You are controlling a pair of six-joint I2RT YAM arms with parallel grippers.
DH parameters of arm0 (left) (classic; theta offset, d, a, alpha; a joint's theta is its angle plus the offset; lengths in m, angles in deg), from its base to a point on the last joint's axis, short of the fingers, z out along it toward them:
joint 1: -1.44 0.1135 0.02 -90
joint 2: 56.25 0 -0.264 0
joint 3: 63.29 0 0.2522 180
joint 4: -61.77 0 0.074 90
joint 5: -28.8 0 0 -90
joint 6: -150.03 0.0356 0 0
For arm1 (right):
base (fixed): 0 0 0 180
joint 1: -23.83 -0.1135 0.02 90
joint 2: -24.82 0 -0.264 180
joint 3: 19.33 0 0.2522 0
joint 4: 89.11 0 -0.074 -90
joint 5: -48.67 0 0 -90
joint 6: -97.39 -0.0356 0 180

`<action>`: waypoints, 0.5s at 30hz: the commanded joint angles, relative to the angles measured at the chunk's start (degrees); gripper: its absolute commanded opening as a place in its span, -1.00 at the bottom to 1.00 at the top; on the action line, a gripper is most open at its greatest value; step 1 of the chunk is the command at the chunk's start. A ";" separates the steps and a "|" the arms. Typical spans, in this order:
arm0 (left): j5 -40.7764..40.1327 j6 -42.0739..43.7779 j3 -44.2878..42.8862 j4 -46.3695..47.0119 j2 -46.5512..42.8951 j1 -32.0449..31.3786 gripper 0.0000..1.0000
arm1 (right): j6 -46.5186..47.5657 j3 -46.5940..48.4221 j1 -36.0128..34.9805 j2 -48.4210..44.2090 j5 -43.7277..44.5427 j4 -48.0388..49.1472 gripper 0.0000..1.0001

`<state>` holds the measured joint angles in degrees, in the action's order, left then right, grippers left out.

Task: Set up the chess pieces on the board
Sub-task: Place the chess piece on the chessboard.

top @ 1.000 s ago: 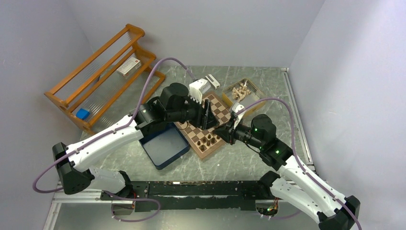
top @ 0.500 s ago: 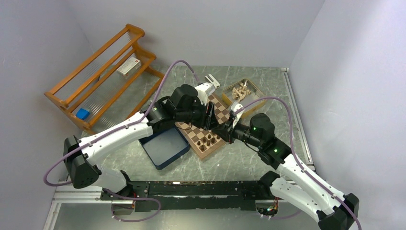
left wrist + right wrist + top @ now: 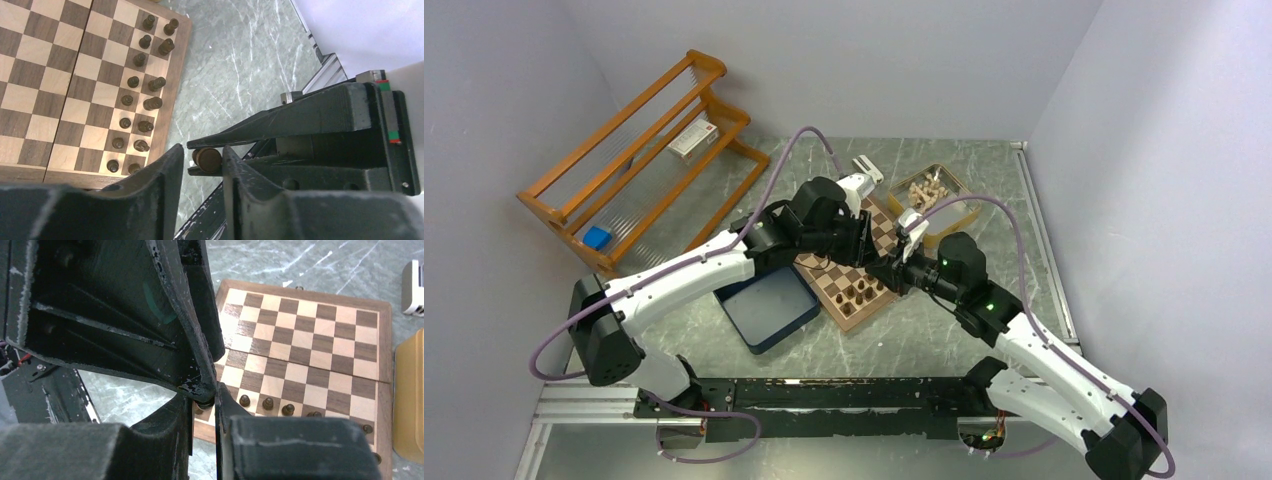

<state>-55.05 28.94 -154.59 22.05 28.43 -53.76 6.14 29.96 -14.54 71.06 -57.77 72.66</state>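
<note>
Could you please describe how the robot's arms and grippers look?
Both the left arm and right arm have white shells with black joints. A purple cable loops along each. The right arm shows green lights. The left gripper and right gripper have black, wedge-shaped fingers.

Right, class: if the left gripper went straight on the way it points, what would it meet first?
The dark chess piece pinched in the right gripper: it sits right ahead, in line with the gap of the left gripper. Exact depth is unclear, but nothing else shows in between.
</note>
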 commanded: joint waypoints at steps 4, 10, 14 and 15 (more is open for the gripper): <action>4.17 -0.63 -0.85 -2.35 2.58 -0.09 -0.39 | -0.95 1.38 0.22 2.15 4.89 3.67 -1.00; 6.70 -1.77 1.07 -2.27 2.50 1.53 -0.64 | -2.33 0.39 0.21 2.49 6.00 6.25 -0.93; 7.71 -2.50 2.90 -1.28 1.65 2.97 -0.71 | -2.45 0.01 0.20 3.20 6.05 6.64 -0.80; 8.02 -2.70 3.22 -1.03 1.32 3.44 -0.72 | -2.40 -0.09 0.17 3.32 5.97 6.59 -0.78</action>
<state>-51.55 27.43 -153.87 23.58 30.59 -51.48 4.21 29.82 -14.72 74.32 -54.54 73.34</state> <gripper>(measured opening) 0.249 0.171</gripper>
